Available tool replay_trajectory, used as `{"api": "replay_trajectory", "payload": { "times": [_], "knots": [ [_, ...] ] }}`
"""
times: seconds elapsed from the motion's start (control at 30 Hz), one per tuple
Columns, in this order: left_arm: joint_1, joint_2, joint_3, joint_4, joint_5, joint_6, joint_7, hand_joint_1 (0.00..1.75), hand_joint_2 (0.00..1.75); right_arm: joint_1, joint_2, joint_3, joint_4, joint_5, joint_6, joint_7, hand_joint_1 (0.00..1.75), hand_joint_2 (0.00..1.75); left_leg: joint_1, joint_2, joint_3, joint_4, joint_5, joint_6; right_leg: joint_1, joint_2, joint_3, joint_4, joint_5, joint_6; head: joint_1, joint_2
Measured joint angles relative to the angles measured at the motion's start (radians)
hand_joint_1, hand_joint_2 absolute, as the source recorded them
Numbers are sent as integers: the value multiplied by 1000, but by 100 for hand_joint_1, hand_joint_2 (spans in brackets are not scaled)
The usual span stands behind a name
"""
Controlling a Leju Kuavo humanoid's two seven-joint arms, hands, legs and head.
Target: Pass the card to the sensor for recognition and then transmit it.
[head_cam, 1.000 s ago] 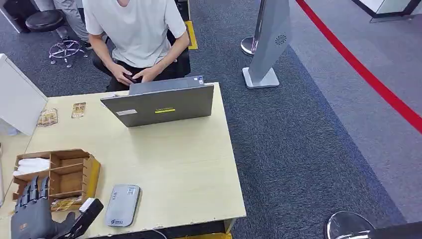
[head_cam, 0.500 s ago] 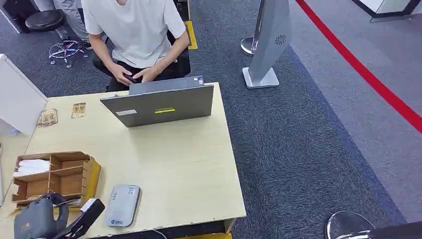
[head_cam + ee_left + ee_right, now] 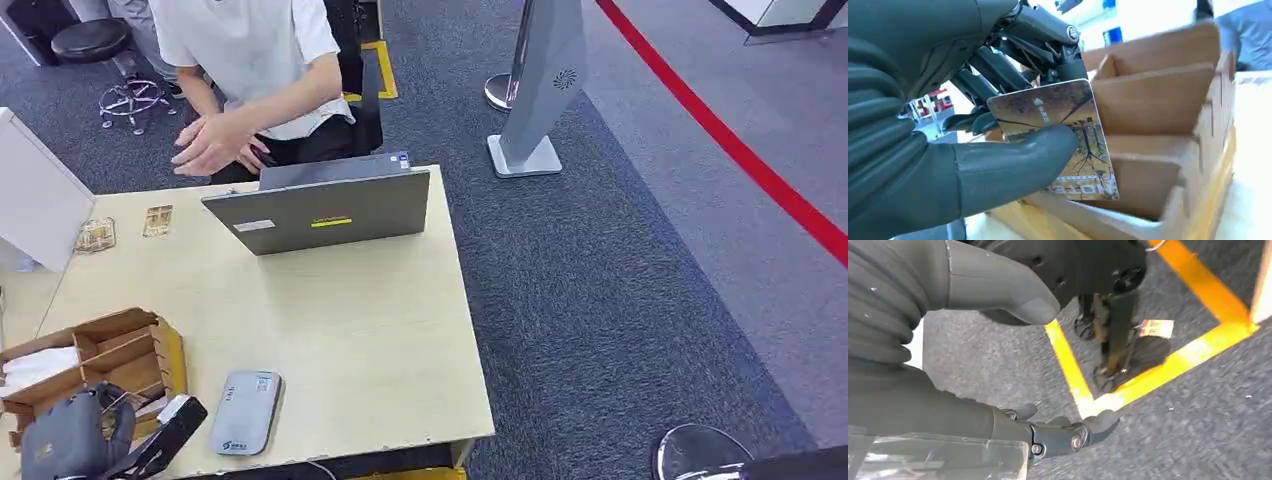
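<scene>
Left wrist view: your left robot hand [image 3: 948,150] pinches the card [image 3: 1058,135] flat-on, long axis tilted, beside the cardboard organizer [image 3: 1158,150]; your right robot hand [image 3: 998,360] hangs empty, fingers apart.

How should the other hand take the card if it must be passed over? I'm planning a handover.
Judging by the left wrist view, grip the card's free corner farthest from the left hand. Its thumb covers one edge and fingers back the other face, so only that end is clear. Come from the divided box's side, pinching both flat faces.
</scene>
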Motion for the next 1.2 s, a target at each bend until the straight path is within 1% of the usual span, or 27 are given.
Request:
{"api": "replay_trajectory", "payload": {
  "times": [0.07, 0.2, 0.3, 0.37, 0.43, 0.5, 0.53, 0.63, 0.67, 0.73, 0.8, 0.87, 0.93, 1.0, 1.1, 1.2],
  "knots": [
    [-3, 13, -7, -30, 1, -35, 0, 175, 175, 26, 2, 45, -22, -22, -10, 12, 0, 175, 0, 0, 0, 0, 0, 0, 0, 0, 0, 0, 0, 0, 0, 0],
    [-16, 53, -33, -117, 5, -105, 3, 175, 175, 50, 5, 99, -55, -47, -18, 25, 0, 175, 0, 0, 0, 0, 0, 0, 0, 0, 0, 0, 0, 0, 0, 0],
    [-25, 77, -49, -161, 5, -113, 3, 175, 175, 63, 7, 122, -72, -56, -21, 26, 0, 175, 0, 0, 1, 0, 0, 0, 0, 0, 0, 0, 1, 0, 0, 0],
    [-36, 98, -60, -197, 4, -118, -15, 175, 175, 71, 7, 133, -78, -60, -25, 27, 0, 175, 0, 0, 1, 0, 1, 0, 0, 0, -2, 0, 1, 0, 0, 0],
    [-77, 134, -78, -245, 26, -139, -37, 175, 175, 80, 9, 144, -88, -73, -27, 27, 0, 175, 0, -1, 1, 0, 1, 1, 0, -2, -1, 0, 1, 0, 0, 0],
    [-131, 159, -87, -283, 54, -166, -39, 175, 175, 83, 10, 150, -94, -80, -27, 29, 0, 175, 0, -1, 1, 0, 1, 0, 0, -2, -1, 0, 1, 0, 0, 0],
    [-167, 172, -91, -302, 78, -189, -38, 175, 175, 86, 10, 157, -99, -83, -27, 30, 0, 175, 0, -1, 1, 0, 2, 0, 0, -2, 0, 0, 1, 0, 0, 0],
    [-243, 193, -98, -336, 105, -221, -31, 175, 175, 96, 11, 168, -109, -91, -27, 32, 0, 175, 0, 0, 1, 0, 2, 0, 0, 0, 1, 0, 1, 0, 0, 0],
    [-259, 197, -99, -341, 101, -219, -25, 175, 175, 101, 11, 171, -111, -91, -27, 32, 0, 175, 0, 0, 1, 0, 2, 0, 0, 0, 0, 0, 1, 0, 0, 0],
    [-314, 201, -104, -341, 73, -217, 5, 175, 175, 105, 12, 177, -113, -71, -20, 32, 0, 175, 0, -1, 1, 0, 2, 1, 0, -1, -1, 0, 1, 0, 0, 0],
    [-411, 199, -106, -313, 17, -212, 33, 175, 175, 104, 12, 181, -112, -23, -4, 25, 0, 175, 0, -3, 1, 0, 3, 1, 0, -4, 0, 0, 1, 0, 0, 0],
    [-507, 199, -106, -244, -49, -198, 41, 175, 175, 98, 11, 183, -104, 39, 13, -1, 0, 175, 0, -4, 1, 0, 3, 0, 0, -5, 2, 0, 2, 0, 0, 0],
    [-596, 199, -106, -147, -86, -191, 34, 175, 175, 90, 9, 182, -77, 87, 18, -33, 0, 175, 0, -4, 1, 0, 5, 0, 0, -4, 3, 0, 3, 0, 0, 0],
    [-665, 199, -106, -35, -107, -182, 24, 175, 175, 78, 5, 178, -38, 119, 22, -62, 0, 175, 0, -2, 1, 0, 5, 0, 0, -3, 2, 1, 4, -1, 0, 0],
    [-727, 198, -106, 84, -106, -188, 10, 175, 175, 57, -2, 158, 14, 161, 21, -85, 0, 175, 0, -2, 1, 0, 5, 0, 0, -2, 2, 1, 4, -2, 1, 0],
    [-750, 197, -106, 147, -106, -191, 10, 175, 175, 44, -6, 142, 46, 173, 18, -88, 0, 175, 0, -4, 1, 0, 6, 1, 0, -5, 2, 1, 4, -1, 0, 0]
  ]
}}
